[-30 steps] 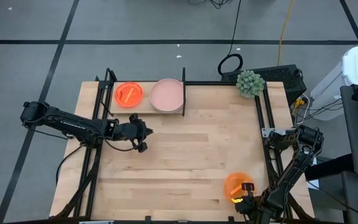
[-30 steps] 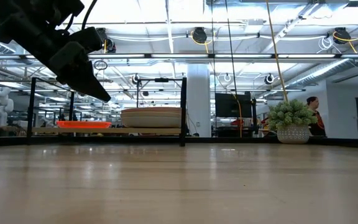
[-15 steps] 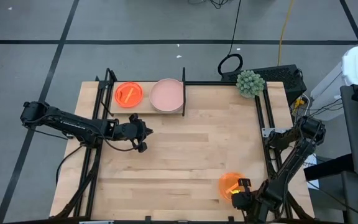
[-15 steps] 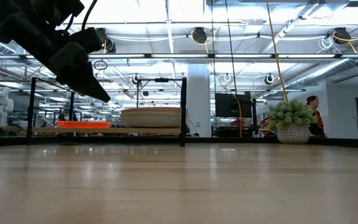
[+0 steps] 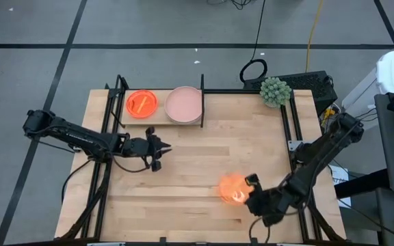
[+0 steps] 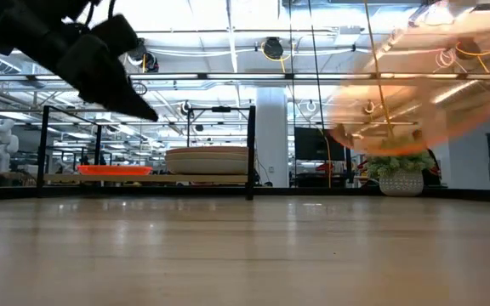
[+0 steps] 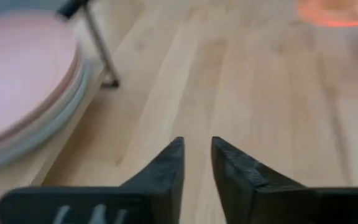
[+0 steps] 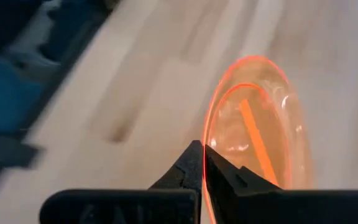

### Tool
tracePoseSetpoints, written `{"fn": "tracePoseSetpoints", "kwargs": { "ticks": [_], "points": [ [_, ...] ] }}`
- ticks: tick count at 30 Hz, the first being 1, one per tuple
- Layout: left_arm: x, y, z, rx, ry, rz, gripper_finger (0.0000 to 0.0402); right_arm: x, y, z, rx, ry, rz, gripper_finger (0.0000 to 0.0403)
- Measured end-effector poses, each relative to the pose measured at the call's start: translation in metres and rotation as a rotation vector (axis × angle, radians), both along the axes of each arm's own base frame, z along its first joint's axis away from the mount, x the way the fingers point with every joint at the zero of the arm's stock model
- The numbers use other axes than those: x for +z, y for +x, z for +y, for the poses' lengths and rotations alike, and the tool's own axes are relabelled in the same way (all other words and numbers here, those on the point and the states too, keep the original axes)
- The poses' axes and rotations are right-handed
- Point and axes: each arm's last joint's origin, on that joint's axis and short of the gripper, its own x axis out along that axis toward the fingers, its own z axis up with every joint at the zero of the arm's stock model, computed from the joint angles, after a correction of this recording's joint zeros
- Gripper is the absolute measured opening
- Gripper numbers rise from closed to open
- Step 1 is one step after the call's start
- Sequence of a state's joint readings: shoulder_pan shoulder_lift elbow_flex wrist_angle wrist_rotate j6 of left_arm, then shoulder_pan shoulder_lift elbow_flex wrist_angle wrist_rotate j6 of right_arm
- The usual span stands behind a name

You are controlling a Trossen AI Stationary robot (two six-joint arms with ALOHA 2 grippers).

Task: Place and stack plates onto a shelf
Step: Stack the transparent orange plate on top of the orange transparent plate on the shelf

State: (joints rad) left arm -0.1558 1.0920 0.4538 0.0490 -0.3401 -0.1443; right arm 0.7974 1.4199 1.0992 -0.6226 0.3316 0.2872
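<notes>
On the shelf (image 5: 161, 117) at the table's far left lie a neon orange plate (image 5: 141, 104) and a stack of pale-pink plates (image 5: 184, 104), which also show in the low view as the orange plate (image 6: 113, 170) and the stack (image 6: 207, 160). My right gripper (image 5: 250, 186) is shut on a second translucent orange plate (image 5: 231, 188), right of the table's middle and toward its near edge. My left gripper (image 5: 161, 150) hovers over the table in front of the shelf. It is open by a narrow gap (image 7: 197, 158) and empty, with the pink stack (image 7: 23, 74) ahead of it. My right gripper (image 8: 204, 155) pinches the orange plate's rim (image 8: 209, 138) between its two fingers, on the edge toward the table's right. The fingers come at it from the right, pointing steeply down. The plate (image 6: 415, 85) is lifted clear of the table and tilted.
A small potted plant (image 5: 274, 91) stands at the far right corner. Black frame rails (image 5: 294, 130) run along the table's left and right sides. An upright shelf post (image 5: 202, 101) stands just right of the pink stack. Bare wood (image 5: 211, 150) lies between shelf and held plate.
My right gripper has carried the orange plate up from the table's near right corner and leftward toward the middle, moving fast. The plate is lifted clear and shows in the low view. My left gripper has risen a little in front of the shelf.
</notes>
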Motion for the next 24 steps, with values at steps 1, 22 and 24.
{"fn": "tracePoseSetpoints", "kwargs": {
  "ticks": [1,22,24],
  "points": [
    [0.002,0.001,-0.002,-0.019,0.009,-0.022,0.0095,0.003,0.003,-0.005,0.021,-0.039,-0.033,0.0000],
    [0.045,0.010,-0.044,-0.452,0.479,-0.308,0.0199,0.031,0.070,-0.093,0.264,-0.196,-0.286,0.0000],
    [0.044,0.010,-0.047,-0.481,0.471,-0.310,0.0197,0.032,0.074,-0.100,0.273,-0.149,-0.295,0.0000]
  ]
}}
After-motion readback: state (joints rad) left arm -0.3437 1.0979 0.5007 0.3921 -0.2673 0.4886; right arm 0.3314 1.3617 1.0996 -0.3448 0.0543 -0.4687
